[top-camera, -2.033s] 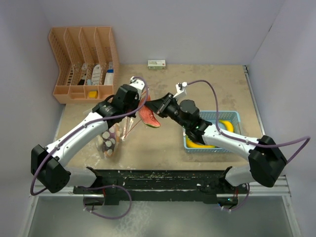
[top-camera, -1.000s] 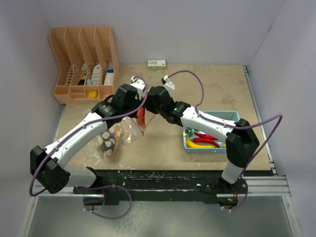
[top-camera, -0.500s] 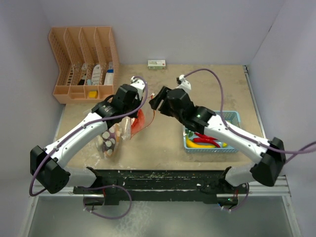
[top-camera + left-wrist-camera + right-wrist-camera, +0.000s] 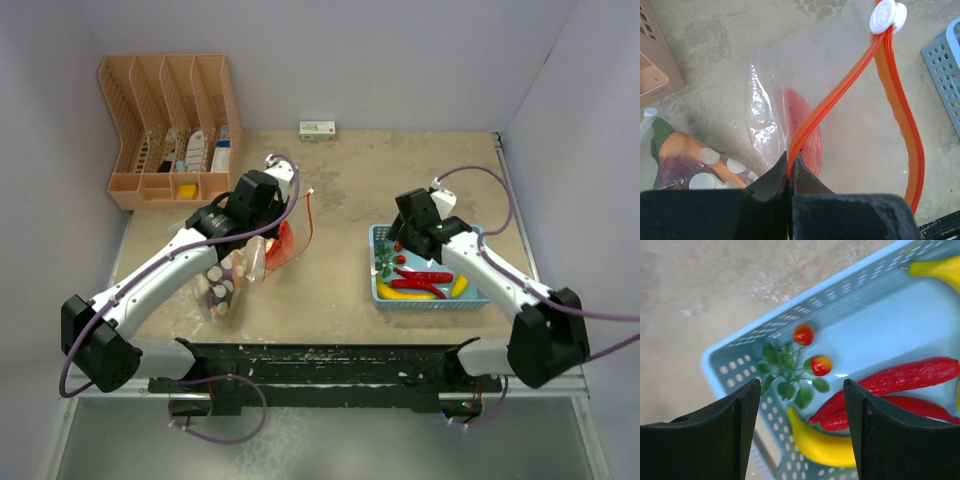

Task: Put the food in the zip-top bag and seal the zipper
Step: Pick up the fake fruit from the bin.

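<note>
The clear zip-top bag (image 4: 262,258) lies left of centre. Its red-orange zipper (image 4: 840,95), with a white slider (image 4: 887,15), loops open. My left gripper (image 4: 790,162) is shut on one side of the zipper strip, seen from above as the left gripper (image 4: 272,215). A red chunk of food (image 4: 807,137) lies inside the bag, and orange and purple pieces (image 4: 682,160) show in a separate bag to the left. My right gripper (image 4: 801,385) hangs open and empty over the blue basket (image 4: 472,233). Under it are a green sprig with red berries (image 4: 792,372), red chilies (image 4: 900,377) and a yellow banana (image 4: 822,447).
An orange desk organizer (image 4: 170,120) stands at the back left. A small white box (image 4: 317,130) sits by the back wall. The basket's far left corner (image 4: 735,372) is below my right fingers, and a second banana (image 4: 940,267) lies at its right side.
My right gripper left the bag's mouth and swung right to the basket, jaws now wider. The red chunk stayed in the bag. My left gripper kept its hold.
</note>
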`<state>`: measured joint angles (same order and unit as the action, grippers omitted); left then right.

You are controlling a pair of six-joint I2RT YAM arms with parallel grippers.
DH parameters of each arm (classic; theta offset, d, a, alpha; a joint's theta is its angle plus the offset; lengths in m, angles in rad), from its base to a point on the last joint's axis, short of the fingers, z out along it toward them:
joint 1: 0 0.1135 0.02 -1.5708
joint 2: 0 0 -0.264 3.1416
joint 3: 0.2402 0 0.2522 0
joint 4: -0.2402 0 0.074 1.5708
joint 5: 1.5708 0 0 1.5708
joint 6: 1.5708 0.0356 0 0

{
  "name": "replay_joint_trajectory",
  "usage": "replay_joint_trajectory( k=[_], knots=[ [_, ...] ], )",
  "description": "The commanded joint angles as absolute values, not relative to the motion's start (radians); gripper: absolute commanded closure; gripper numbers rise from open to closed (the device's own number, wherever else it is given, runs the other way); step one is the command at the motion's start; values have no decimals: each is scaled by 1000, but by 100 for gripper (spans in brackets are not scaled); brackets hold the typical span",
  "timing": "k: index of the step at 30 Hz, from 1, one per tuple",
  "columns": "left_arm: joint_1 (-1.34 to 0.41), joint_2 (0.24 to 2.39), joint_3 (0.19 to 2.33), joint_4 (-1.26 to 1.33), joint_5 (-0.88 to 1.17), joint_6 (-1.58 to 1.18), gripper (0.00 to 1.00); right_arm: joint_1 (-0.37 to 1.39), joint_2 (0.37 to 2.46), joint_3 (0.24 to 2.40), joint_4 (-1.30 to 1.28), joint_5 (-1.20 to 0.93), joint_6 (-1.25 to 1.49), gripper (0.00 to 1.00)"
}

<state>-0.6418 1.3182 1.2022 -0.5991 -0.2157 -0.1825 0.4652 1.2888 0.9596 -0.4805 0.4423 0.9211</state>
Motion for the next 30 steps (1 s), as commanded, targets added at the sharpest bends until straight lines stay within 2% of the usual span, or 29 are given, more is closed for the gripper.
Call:
replay_joint_trajectory(
  k=[1,11,16,18,21,23,26,30],
  knots=[
    [-646,1285,1203,-562,-204,-186,100,436,1411,968,-447,396,825,31],
    [-645,1275,1203,-562,-195,-182,100,390,1624,922,-299,294,820,31],
    [-645,1268,1198,-569,-202,-179,100,390,1647,903,-270,286,822,37],
    [-644,1265,1193,-567,-204,-181,100,390,1640,889,-265,285,828,44],
    [-645,1265,1188,-566,-202,-184,100,390,1609,868,-274,301,844,75],
    [-645,1265,1186,-568,-201,-185,100,389,1576,858,-290,321,852,91],
    [-645,1266,1184,-573,-209,-185,100,390,1507,856,-329,359,852,100],
    [-645,1264,1178,-578,-222,-183,100,391,1380,875,-404,425,838,100]
  ],
)
